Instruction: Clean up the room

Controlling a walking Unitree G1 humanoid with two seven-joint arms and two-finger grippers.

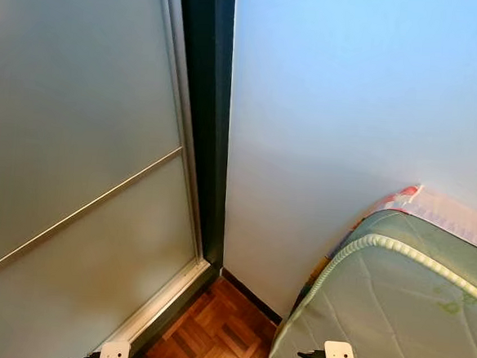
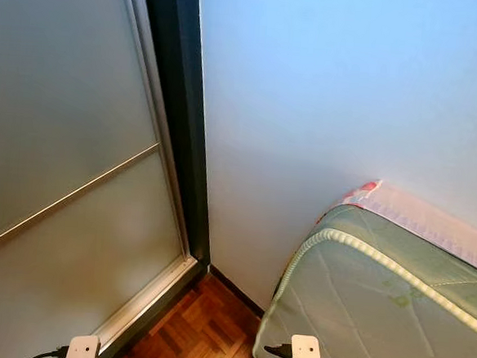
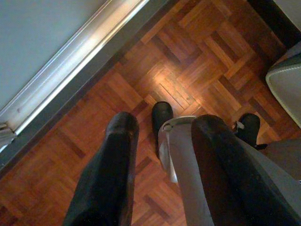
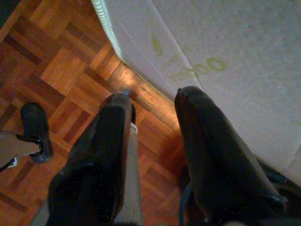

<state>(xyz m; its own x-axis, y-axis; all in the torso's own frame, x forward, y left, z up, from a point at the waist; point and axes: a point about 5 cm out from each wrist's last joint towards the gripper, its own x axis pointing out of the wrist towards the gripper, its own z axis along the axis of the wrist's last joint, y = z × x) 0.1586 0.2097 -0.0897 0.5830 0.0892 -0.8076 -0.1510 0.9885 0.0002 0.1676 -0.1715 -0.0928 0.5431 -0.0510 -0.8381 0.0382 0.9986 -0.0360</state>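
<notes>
I face a room corner and see no loose item to pick up. A pale green quilted mattress [image 1: 401,313] leans low against the wall on my right. My left gripper [image 3: 164,127] hangs open over the parquet floor [image 3: 188,61], beside the sliding door's metal track [image 3: 70,61], with nothing between its fingers. My right gripper [image 4: 155,99] is also open and hangs over the floor at the edge of the mattress [image 4: 225,52], holding nothing.
A frosted sliding door [image 1: 75,176] with a dark frame [image 1: 206,119] fills the left. A bare pale wall [image 1: 349,113] stands straight ahead. Only a narrow strip of parquet [image 1: 219,337] lies between the door and the mattress. My own black feet [image 3: 162,115] stand on it.
</notes>
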